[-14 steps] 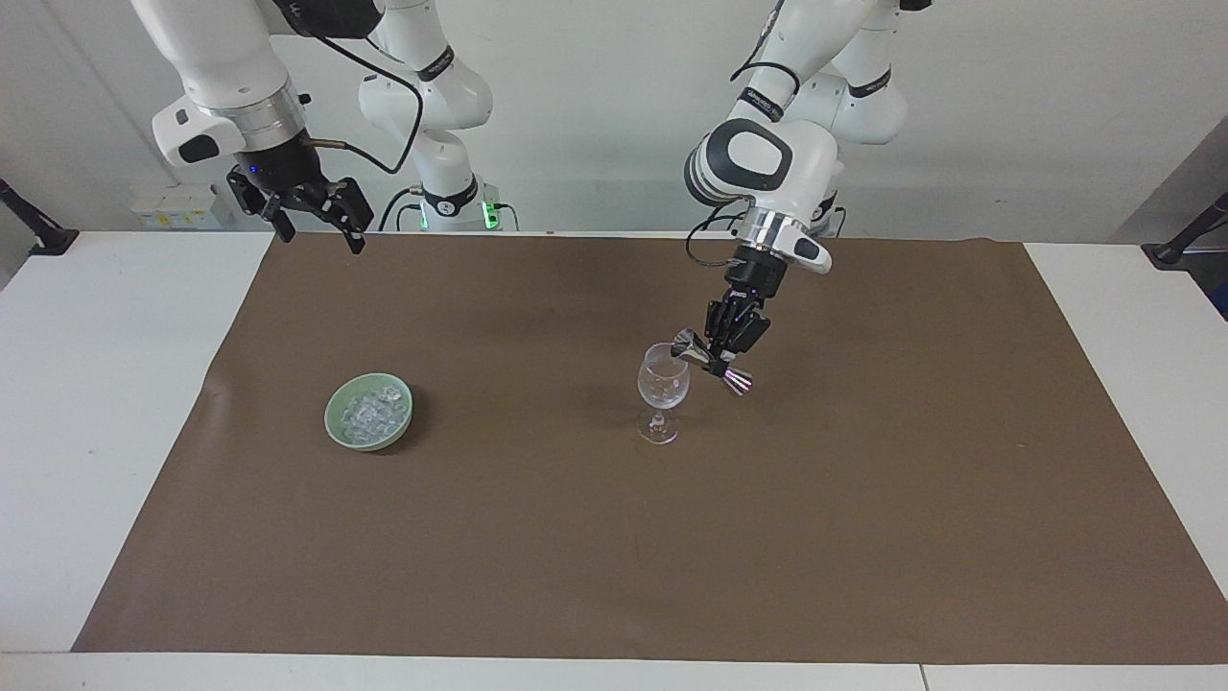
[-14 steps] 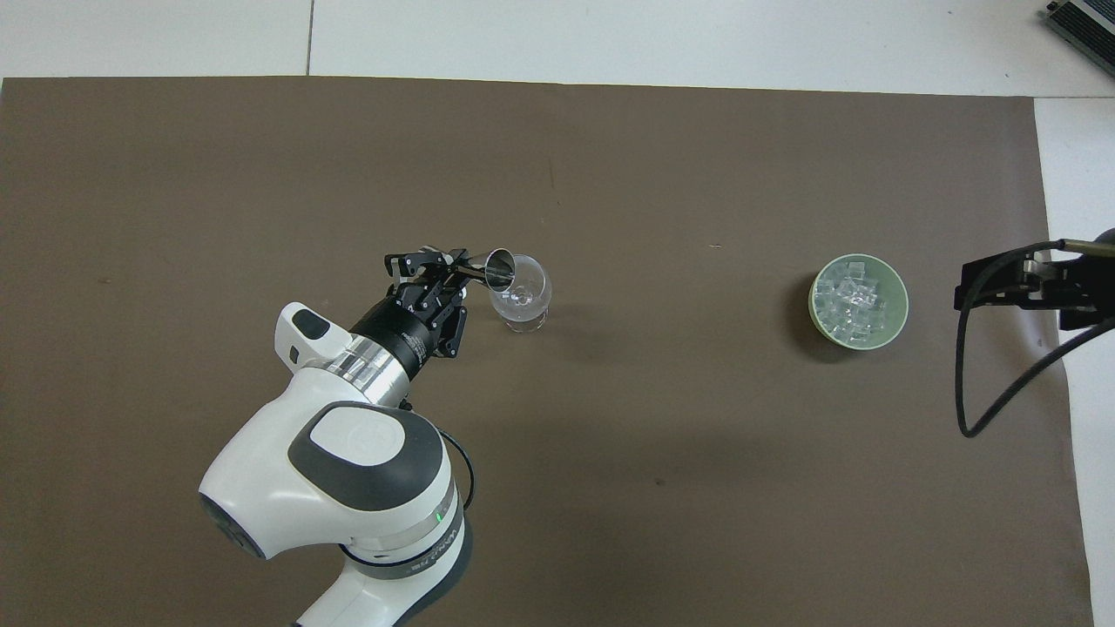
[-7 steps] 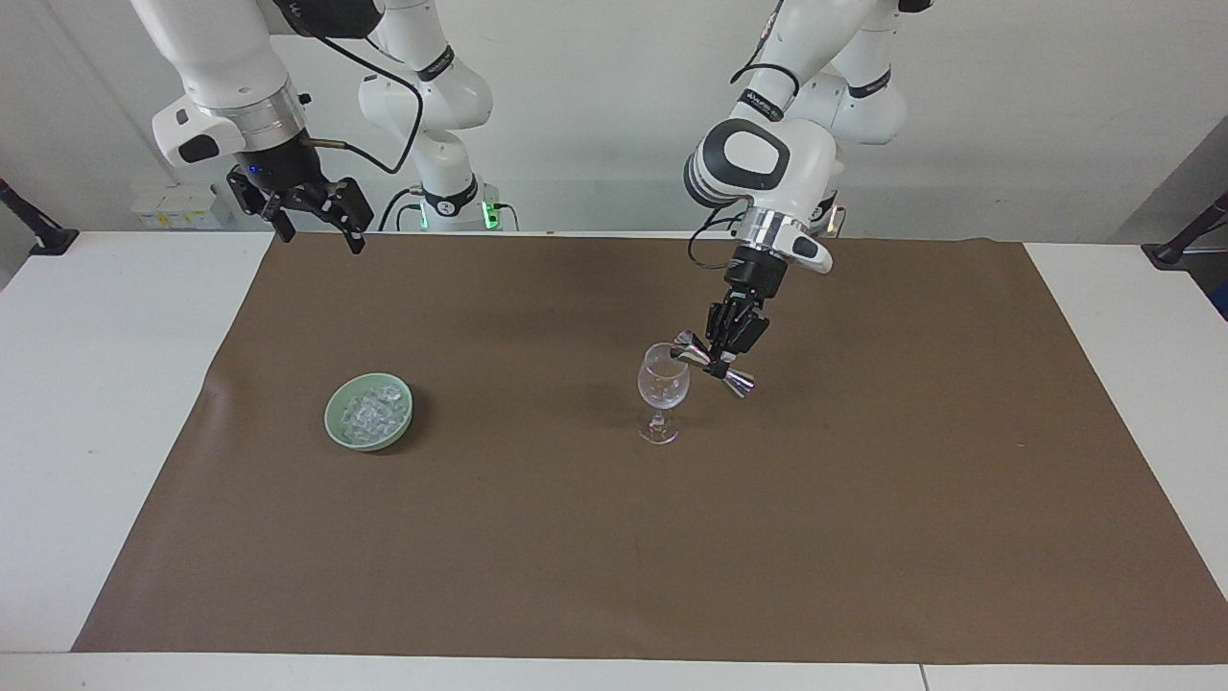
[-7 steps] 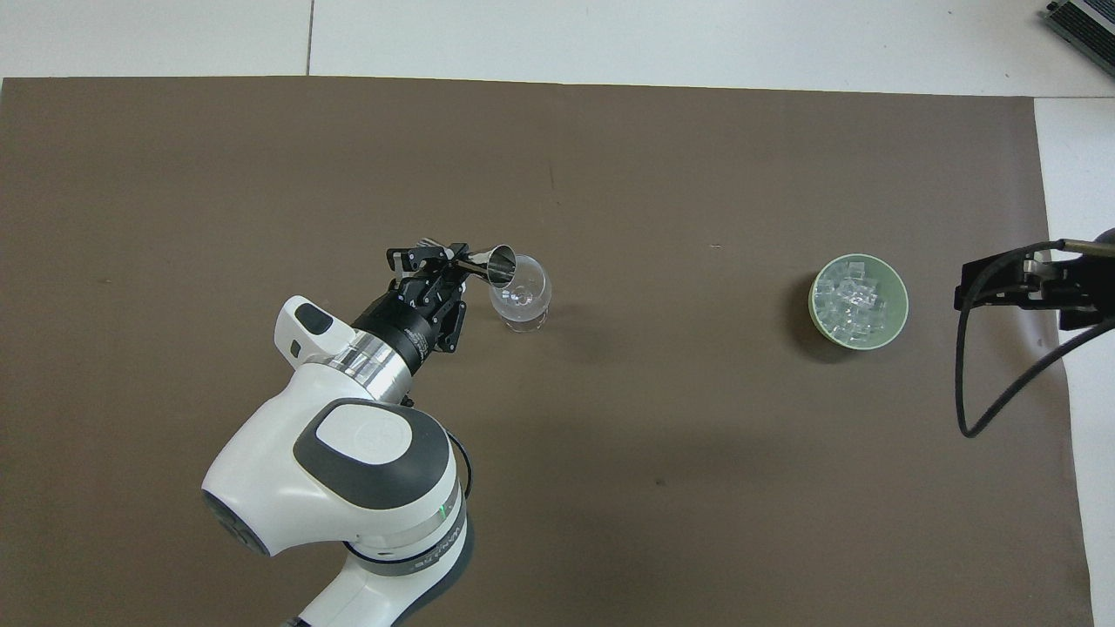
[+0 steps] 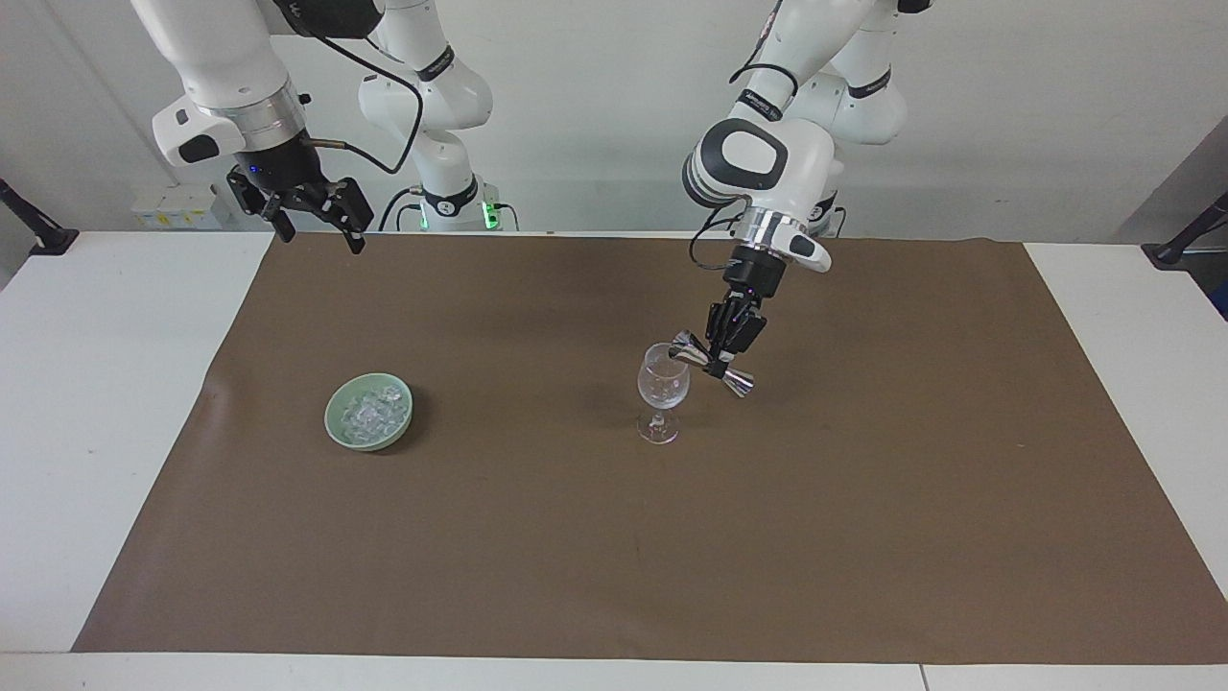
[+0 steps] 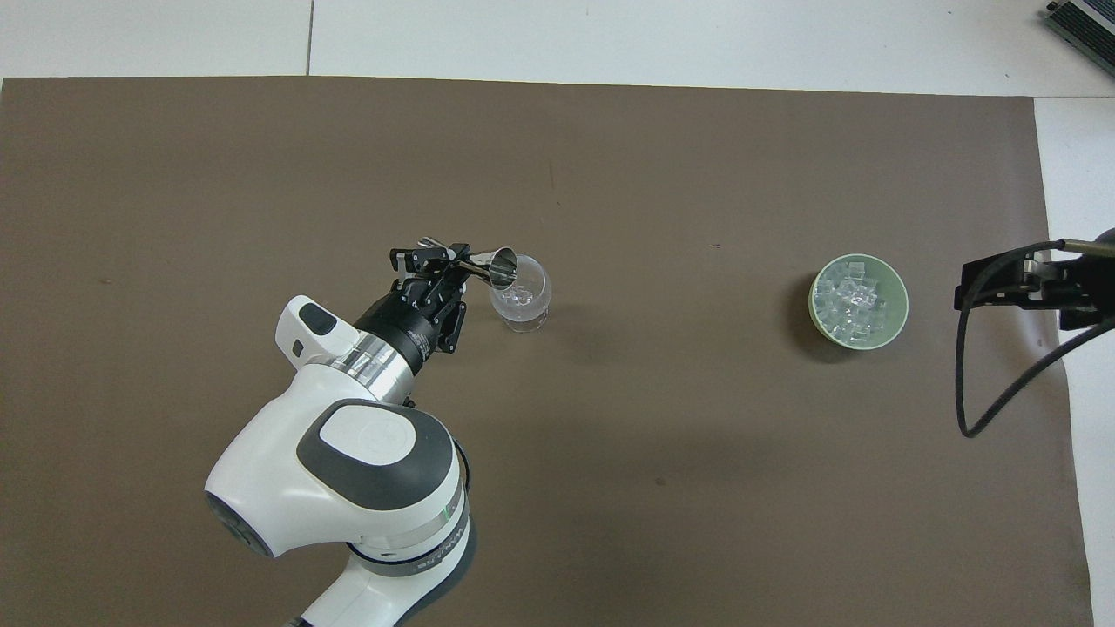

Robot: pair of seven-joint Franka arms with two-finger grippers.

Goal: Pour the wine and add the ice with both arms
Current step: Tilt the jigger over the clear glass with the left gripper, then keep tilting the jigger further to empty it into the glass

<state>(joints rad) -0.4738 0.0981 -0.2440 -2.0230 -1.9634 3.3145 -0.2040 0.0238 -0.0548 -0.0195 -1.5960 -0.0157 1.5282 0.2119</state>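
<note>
White surface point(image 5: 115, 403), most of it under a brown mat point(image 5: 863, 499); the wine glass point(image 5: 662, 389) taken as landmark, upright on the mat near its middle. Left arm point(image 5: 767, 158) comes down over the mat on the robots' side of the glass; its end effector point(image 5: 721, 353) is clamped on the waist of a steel double-ended jigger point(image 5: 712, 364). Jigger lies tilted, one cone at the glass rim and over the bowl of the glass, the other cone pointing away and down toward the left arm's end of the surface. Overhead view confirms the jigger point(image 6: 489, 264) mouth over the rim of the glass point(image 6: 521, 298). Right arm point(image 5: 225, 72) waits, raised, well apart from the glass toward the right arm's end; its end effector point(image 5: 312, 226) hangs over the mat's edge at that end, fingers spread apart, nothing between them. Pale green bowl point(image 5: 369, 412) sits on the mat, well apart from the glass toward the right arm's end. Ice point(image 5: 370, 411) heaped inside the bowl, small clear cubes.
</note>
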